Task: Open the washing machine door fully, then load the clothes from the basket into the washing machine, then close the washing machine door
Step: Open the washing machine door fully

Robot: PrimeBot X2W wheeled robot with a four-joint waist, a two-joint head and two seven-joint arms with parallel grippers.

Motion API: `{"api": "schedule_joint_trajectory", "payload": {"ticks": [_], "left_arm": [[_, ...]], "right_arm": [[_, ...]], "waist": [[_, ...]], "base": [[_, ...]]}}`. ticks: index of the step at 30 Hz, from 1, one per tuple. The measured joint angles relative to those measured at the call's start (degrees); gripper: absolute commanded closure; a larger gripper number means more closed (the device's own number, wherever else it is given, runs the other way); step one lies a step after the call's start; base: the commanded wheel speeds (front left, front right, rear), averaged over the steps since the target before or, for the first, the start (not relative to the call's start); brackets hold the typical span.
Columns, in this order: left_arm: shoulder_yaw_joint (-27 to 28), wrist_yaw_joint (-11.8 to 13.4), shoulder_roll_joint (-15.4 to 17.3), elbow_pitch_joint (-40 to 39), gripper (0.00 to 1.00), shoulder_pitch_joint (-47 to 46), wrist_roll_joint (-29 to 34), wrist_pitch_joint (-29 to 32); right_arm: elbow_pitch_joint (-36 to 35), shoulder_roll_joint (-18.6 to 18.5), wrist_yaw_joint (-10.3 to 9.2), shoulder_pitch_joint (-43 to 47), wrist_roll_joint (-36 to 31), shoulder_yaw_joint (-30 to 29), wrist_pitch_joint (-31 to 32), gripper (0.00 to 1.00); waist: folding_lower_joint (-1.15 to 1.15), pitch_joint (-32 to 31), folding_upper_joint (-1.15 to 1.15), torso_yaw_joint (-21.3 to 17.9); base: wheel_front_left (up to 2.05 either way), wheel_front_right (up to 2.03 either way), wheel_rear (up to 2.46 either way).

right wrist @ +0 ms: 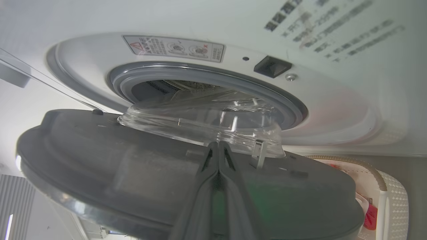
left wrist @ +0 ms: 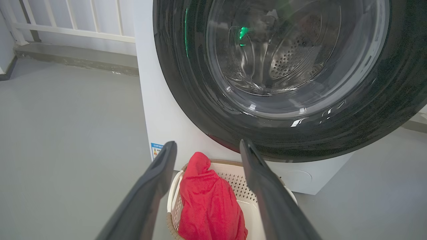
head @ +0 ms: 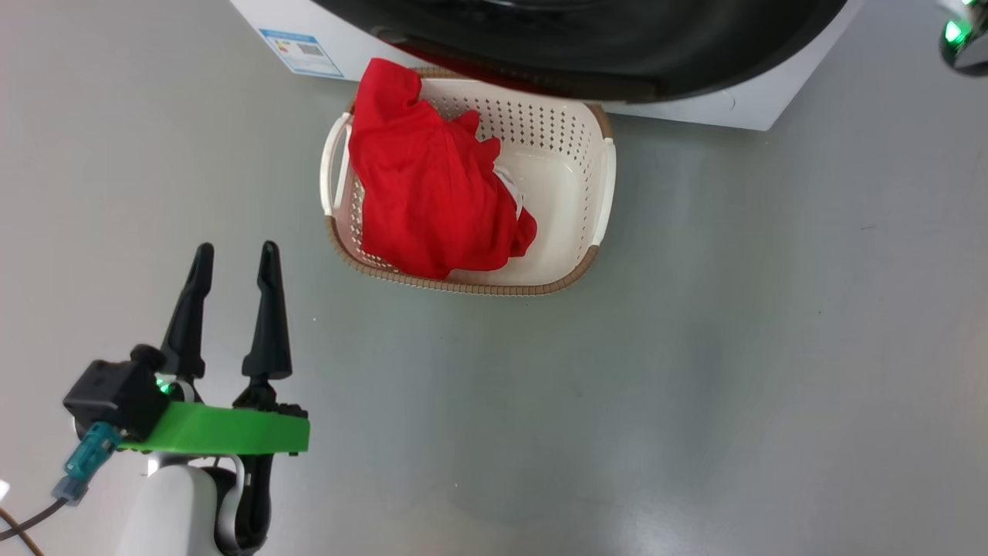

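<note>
While the door (head: 602, 54) is only part open, loading has to wait, which explains the layout.

Left gripper (head: 236, 249) hovers near-left over bare floor (head: 695, 347), well apart from the basket (head: 463, 287). Its fingers (head: 266, 309) are spread wide and hold nothing. My read: it's parked clear of the door's swing and pre-opened for the first grab. Its wrist view already lines up on the red pile.

Basket sits on the floor at centre, far edge tucked under the door's black rim, just in front of the washing machine (head: 741, 108). That keeps the carry into the drum short. Clothes (head: 424, 185) are heaped in the basket's left half, with one fold draped over the far-left rim. The right half is bare plastic. A bit of white shows at the pile's right edge, likely the striped piece underneath.

Energy sticker (head: 301, 52) marks the machine's front on the left.

Right gripper (right wrist: 218, 145) is up at the door. Its fingers (right wrist: 230, 173) are pressed together with nothing between them, tips lying against the door's inner face, right at the base of the glass bowl (right wrist: 200, 123). The bowl is off the gasket (right wrist: 206, 75) but overlaps the opening. Judgement: shut fingers make a stiff pusher for swinging the door wider.

Risk: the door's rim overhangs the basket and the draped fold.
</note>
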Motion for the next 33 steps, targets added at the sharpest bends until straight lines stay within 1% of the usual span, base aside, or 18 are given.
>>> {"api": "schedule_joint_trajectory", "payload": {"ticks": [4,14,27,33], "left_arm": [[0.3,0.0,0.0,0.0,0.0,0.1,0.0,0.0],[0.7,-0.1,0.0,0.3,0.0,0.8,0.1,0.0],[1.0,-0.1,0.0,0.5,0.0,1.4,0.1,0.0],[1.1,-0.1,0.0,0.5,0.0,1.4,0.1,0.0]], "right_arm": [[-0.1,0.6,0.0,1.3,1.5,0.2,1.3,1.0],[0.0,1.1,0.0,2.7,2.2,0.6,4.4,1.0],[0.0,1.7,0.0,3.8,2.5,1.0,4.8,1.0],[-0.3,1.7,0.0,3.9,2.3,0.9,3.8,1.0]], "waist": [[0.0,-0.4,0.0,-0.3],[0.0,-1.6,0.0,-0.5],[0.0,-2.6,0.0,-0.9],[0.0,-2.8,0.0,-1.1]], "base": [[0.0,0.0,0.0],[0.0,0.0,0.0],[0.0,0.0,0.0],[0.0,0.0,0.0]]}}
